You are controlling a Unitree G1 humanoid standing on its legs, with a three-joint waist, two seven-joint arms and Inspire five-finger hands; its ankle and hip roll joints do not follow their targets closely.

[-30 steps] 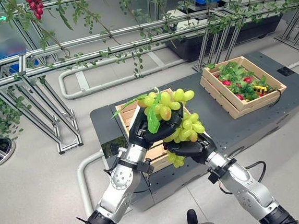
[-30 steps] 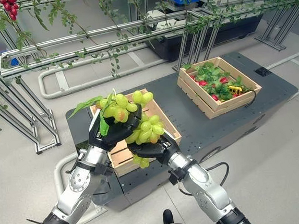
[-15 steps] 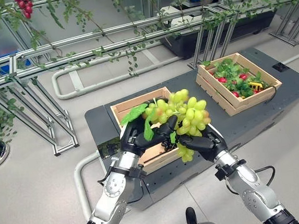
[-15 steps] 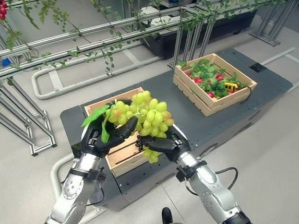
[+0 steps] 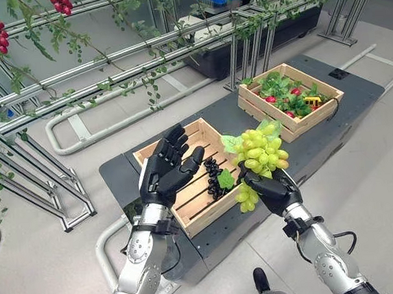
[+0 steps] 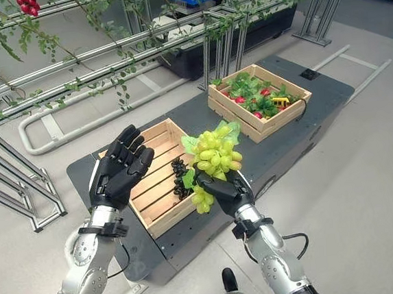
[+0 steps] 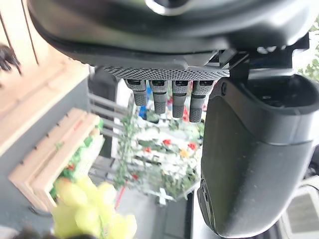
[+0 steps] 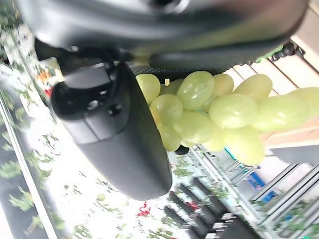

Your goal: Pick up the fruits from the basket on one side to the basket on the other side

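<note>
Right hand point(image 5: 272, 190) is clamped around the green grapes point(image 5: 261, 156), holding them up in the air between the near crate point(image 5: 189, 216) and the far crate point(image 5: 298, 128). Left hand point(image 5: 163, 174) hovers over the near crate, fingers spread, holding nothing. Dark grapes point(image 5: 213, 176) lie in the near crate, probably next to move. Far crate already holds leafy fruit. Transfer looks roughly midway; drop-off not done.
</note>
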